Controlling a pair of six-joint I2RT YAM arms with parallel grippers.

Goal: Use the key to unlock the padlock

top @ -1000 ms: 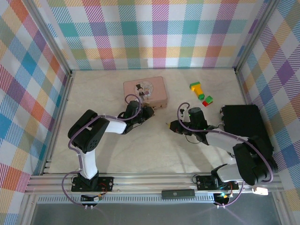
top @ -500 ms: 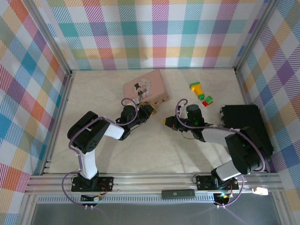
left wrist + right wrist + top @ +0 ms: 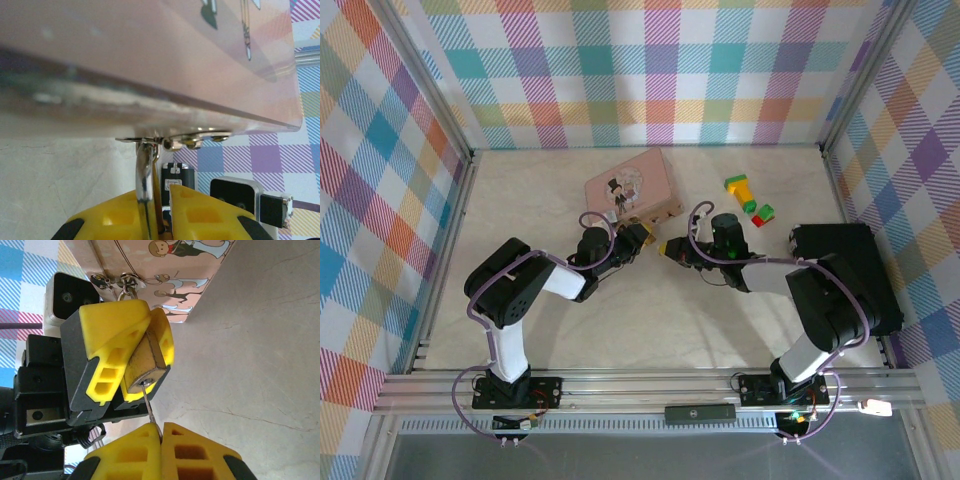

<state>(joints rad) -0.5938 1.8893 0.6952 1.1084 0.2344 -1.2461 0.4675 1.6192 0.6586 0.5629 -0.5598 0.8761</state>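
Brass-gold padlock [image 3: 145, 362] sits clamped in your left gripper [image 3: 639, 234]; your right gripper [image 3: 161, 432] pinches the thin grey key [image 3: 148, 401] against its base.

Top view is bright and even, diffuse light from above, faint soft shadows on the table [image 3: 650, 320], slight bend at frame edges. Left wrist: pink tin [image 3: 150, 45] sits too close, badly blurred, glare streak along its metal rim. Right wrist: padlock [image 3: 145, 365] is sharp, well lit.
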